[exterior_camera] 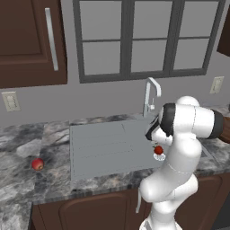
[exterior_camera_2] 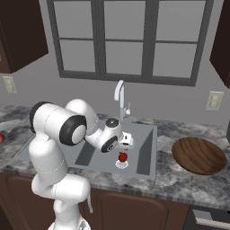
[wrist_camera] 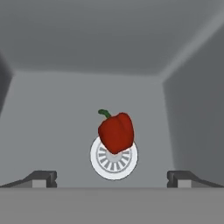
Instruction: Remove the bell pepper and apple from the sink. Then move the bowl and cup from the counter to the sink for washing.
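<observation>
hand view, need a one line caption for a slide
Open gripper poised above the red bell pepper, which sits on the round white drain in the grey sink.

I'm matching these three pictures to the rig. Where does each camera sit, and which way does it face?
Left base view: behind the arm, left; looks forward-down at sink and apple on the counter; arm at lower right.
Right base view: behind, right; faces sink, bowl; arm at lower left.
Hand view: on the hand, looking down into the basin at the pepper on the drain; open gripper at bottom.
Shared: all three show pepper and sink.
</observation>
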### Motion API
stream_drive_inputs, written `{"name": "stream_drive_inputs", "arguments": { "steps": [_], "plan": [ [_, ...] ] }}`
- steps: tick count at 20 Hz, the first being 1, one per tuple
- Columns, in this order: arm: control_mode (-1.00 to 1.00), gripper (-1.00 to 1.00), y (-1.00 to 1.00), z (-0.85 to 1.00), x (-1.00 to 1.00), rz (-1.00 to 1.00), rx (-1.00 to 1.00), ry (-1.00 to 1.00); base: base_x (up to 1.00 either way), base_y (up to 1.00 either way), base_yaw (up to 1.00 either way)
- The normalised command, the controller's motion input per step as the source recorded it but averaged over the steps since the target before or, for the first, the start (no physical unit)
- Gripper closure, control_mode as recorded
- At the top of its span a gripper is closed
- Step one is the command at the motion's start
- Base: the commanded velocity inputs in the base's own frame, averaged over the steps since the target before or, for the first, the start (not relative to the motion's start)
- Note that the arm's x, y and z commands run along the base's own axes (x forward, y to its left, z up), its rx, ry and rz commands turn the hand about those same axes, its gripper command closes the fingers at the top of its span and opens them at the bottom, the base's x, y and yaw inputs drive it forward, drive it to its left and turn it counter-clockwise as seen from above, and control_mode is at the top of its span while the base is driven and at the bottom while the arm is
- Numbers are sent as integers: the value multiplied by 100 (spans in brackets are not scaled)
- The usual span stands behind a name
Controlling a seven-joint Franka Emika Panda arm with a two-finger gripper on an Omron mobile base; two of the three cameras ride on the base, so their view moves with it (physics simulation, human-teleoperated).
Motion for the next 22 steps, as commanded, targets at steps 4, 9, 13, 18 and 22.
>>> {"name": "stream_drive_inputs", "arguments": {
  "steps": [4,9,13,18,22],
  "plan": [
    [-100,-100,-9,-19,14,0,0,5,0,0,0],
    [-100,-100,-8,-18,13,0,0,4,0,0,0],
    [-100,-100,-8,-18,12,0,0,3,0,0,0],
    [-100,-100,-3,-19,14,0,0,0,0,0,0],
    [-100,-100,-3,-20,8,0,0,0,0,0,0]
  ]
}}
